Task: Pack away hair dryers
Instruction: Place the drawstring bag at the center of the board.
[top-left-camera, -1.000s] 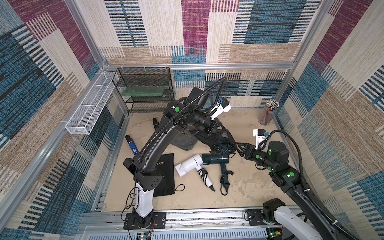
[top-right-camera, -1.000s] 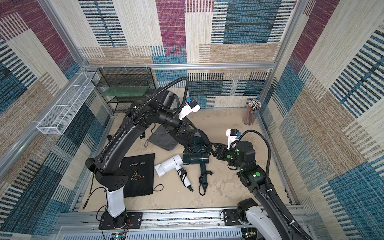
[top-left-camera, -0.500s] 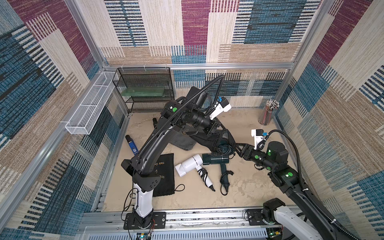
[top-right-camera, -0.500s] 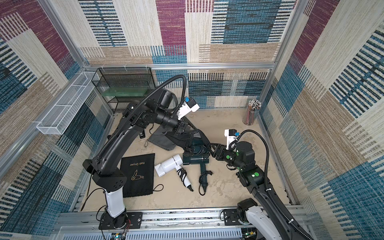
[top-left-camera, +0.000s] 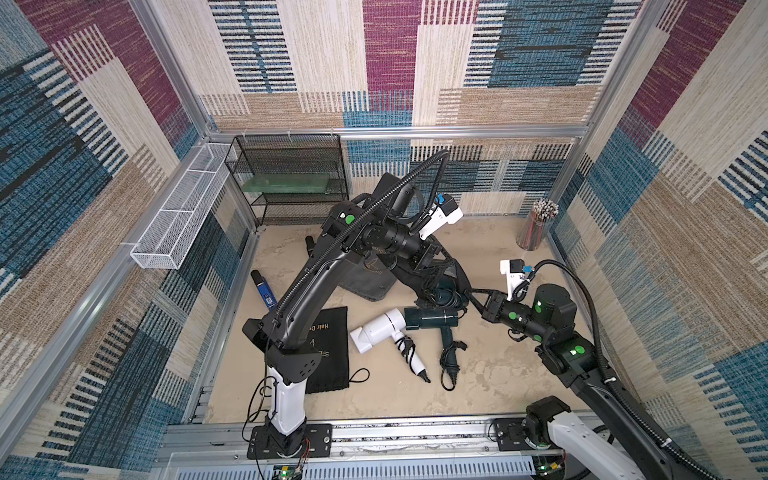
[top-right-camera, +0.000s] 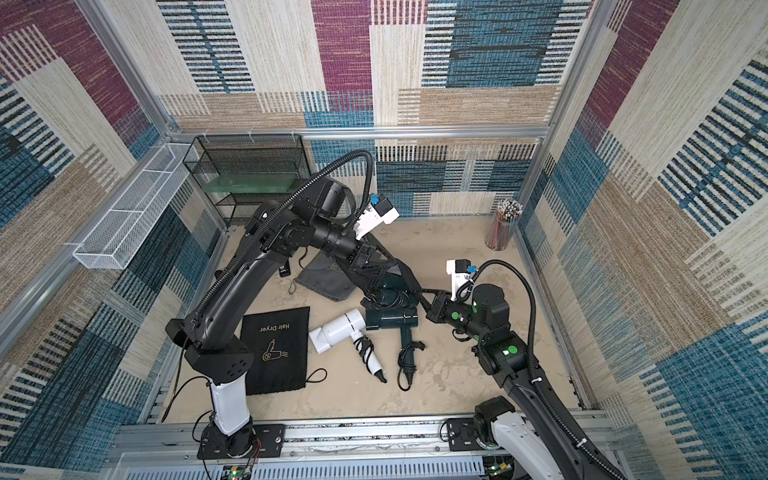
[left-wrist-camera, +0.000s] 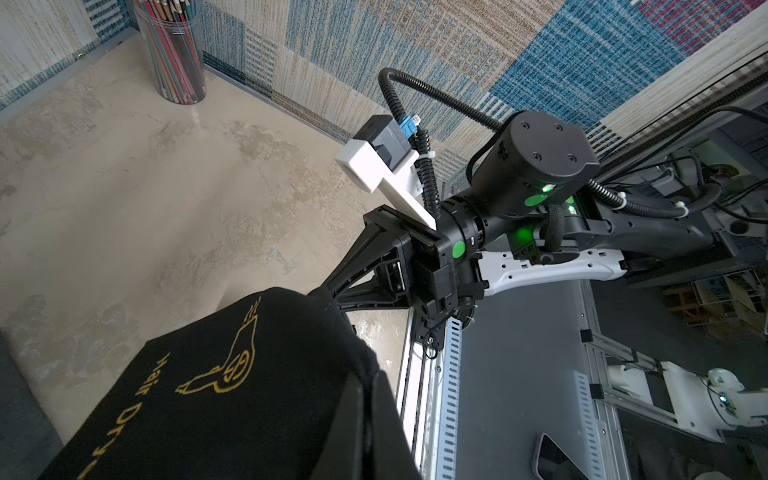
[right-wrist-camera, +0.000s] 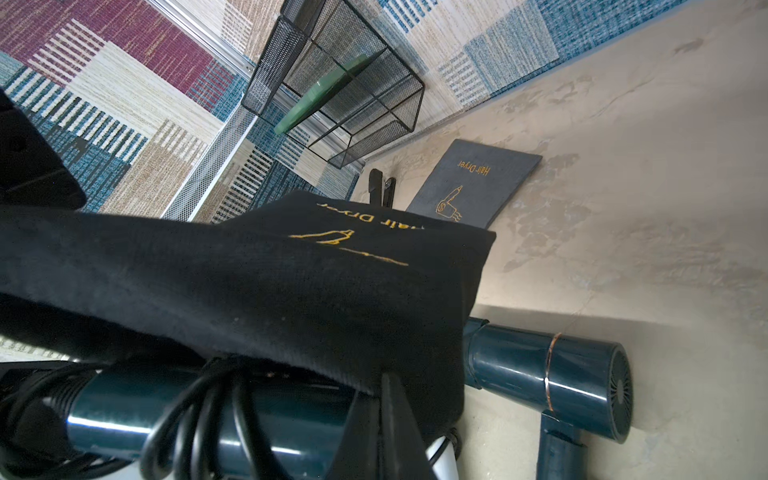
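Nearest the front, a flat black bag lies on the surface, not yet used. Just beside it rest the white hair dryer and a dark teal hair dryer, end to end and touching. Neither is packed.

A little farther back is the busy spot. The right claw is closed, pinching one edge of a second black bag. The left claw, farther back and higher, is closed on the same bag and holds it up off the surface. The other teal hair dryer shows by the hanging cloth with its cord looped on top. Whether any of it is inside the bag cannot be told.

Here things could go wrong. The cloth is thin and soft, so a hard pull by either arm could tug the edge out of a claw — then the opening would flop shut. The cord could catch on the bag's edge and stop the dryer going all the way in. If the bag is tipped, the dryer may shift and knock the teal one close in front. The two arms are also close together and could bump.

Behind them lies a grey bag. At the far wall stand a wire rack and a cup of pencils — well apart from the work.
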